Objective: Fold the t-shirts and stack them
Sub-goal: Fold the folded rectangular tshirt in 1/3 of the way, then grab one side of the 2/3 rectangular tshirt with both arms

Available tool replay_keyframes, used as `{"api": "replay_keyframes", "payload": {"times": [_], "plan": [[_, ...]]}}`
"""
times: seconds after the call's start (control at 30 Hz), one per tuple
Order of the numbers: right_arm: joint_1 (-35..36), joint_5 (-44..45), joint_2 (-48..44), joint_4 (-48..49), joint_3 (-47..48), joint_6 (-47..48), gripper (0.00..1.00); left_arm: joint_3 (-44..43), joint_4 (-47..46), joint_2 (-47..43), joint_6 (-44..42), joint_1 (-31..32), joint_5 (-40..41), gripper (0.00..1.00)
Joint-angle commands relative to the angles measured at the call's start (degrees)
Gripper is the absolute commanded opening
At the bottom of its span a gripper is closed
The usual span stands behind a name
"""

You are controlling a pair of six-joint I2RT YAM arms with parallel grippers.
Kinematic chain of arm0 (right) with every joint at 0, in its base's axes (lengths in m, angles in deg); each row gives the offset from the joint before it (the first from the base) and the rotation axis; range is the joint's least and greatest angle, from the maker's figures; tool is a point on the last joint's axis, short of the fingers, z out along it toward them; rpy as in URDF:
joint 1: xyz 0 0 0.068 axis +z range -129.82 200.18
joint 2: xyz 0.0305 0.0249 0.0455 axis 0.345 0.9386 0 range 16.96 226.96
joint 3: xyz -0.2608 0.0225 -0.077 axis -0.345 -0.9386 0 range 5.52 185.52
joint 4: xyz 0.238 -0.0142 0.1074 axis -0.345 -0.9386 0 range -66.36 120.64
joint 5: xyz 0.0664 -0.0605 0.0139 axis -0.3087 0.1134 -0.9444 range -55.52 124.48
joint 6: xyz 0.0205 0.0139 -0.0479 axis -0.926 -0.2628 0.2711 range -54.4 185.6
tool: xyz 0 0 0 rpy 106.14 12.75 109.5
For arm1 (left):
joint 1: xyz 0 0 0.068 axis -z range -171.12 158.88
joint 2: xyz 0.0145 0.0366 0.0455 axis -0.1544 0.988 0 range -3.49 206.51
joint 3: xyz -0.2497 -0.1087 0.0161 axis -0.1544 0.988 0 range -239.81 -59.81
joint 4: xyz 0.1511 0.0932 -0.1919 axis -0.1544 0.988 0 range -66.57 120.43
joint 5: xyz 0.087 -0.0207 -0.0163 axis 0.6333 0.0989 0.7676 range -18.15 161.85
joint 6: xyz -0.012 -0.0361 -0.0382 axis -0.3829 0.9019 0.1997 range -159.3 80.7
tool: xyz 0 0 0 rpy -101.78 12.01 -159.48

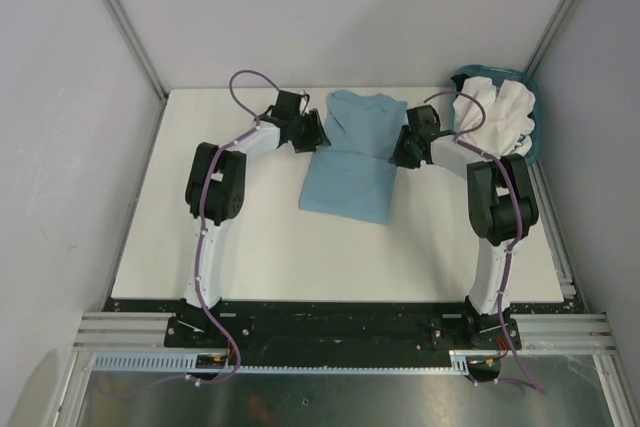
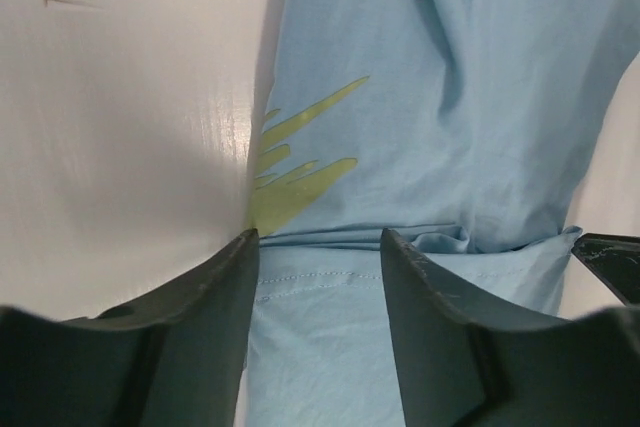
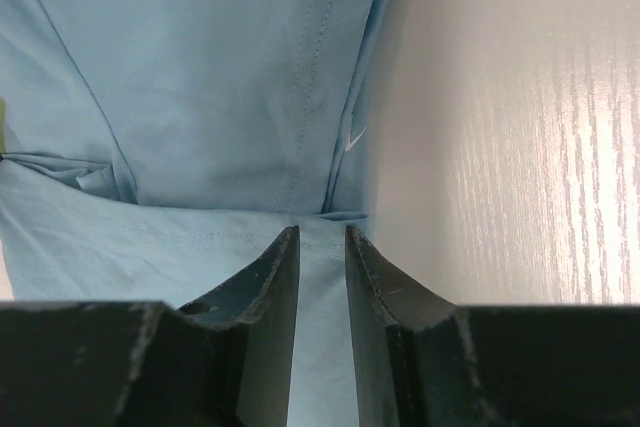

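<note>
Cloth: one light blue t-shirt [image 1: 348,172] lies flat mid-worktop, between the two grippers. It is folded into a long, narrow panel with both sides turned in, collar end far and hem folded up across the middle. The panel sits slightly askew. The far half shows creases and overlapping layers; the near half is smoother.

Left wrist view: a yellow-green spiky print [image 2: 295,172] shows at the shirt's folded left edge. A stitched hem line crosses the cloth just beyond the fingertips.

White t-shirts [image 1: 500,112]: a crumpled heap in the teal basket [image 1: 536,142] at the far right corner of the worktop [image 1: 260,247]. They are too bunched to count.

Count: 1 blue shirt, 1 basket, 2 grippers.

Left gripper [image 1: 312,130]: at the shirt's left edge, far half. Its own camera shows the gripper [image 2: 320,257] with jaws well apart. Blue cloth lies flat below the gap and nothing is pinched, so it is open.

Right gripper [image 1: 400,150]: at the shirt's right edge, opposite the left one. In the wrist view the gripper [image 3: 322,242] has its jaws drawn close, leaving a narrow slit with blue cloth visible through it. The fingertips sit right at a folded edge of the shirt. I cannot tell whether cloth is pinched or simply lies beneath.
</note>
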Motion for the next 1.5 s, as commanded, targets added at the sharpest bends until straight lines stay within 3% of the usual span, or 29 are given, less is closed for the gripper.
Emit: {"api": "replay_keyframes", "payload": {"times": [0.0, 0.2, 0.6, 0.97, 1.47], "plan": [[-0.54, -0.04, -5.0, -0.96, 2.74, 1.26, 0.3, -0.79, -0.34, -6.27, -1.93, -0.49, -0.73, 0.6], [-0.41, 0.29, -7.13, -3.81, 2.64, 1.86, 0.3, 3.85, -0.34, -10.39, -4.09, -0.5, -0.28, 0.7], [-2.5, -1.99, -14.76, -2.39, -8.83, 1.05, 0.28, 21.43, -4.1, -23.67, -2.28, -4.31, 1.73, 0.7], [12.03, 4.6, -21.19, 3.11, -22.08, -5.42, 0.29, 35.9, -9.38, -30.65, -0.06, -2.37, 0.73, 0.63], [15.38, 8.89, -24.64, -0.76, -27.75, -6.74, 0.29, 46.59, -15.13, -34.3, 3.32, 1.81, 2.42, 0.6]]}}
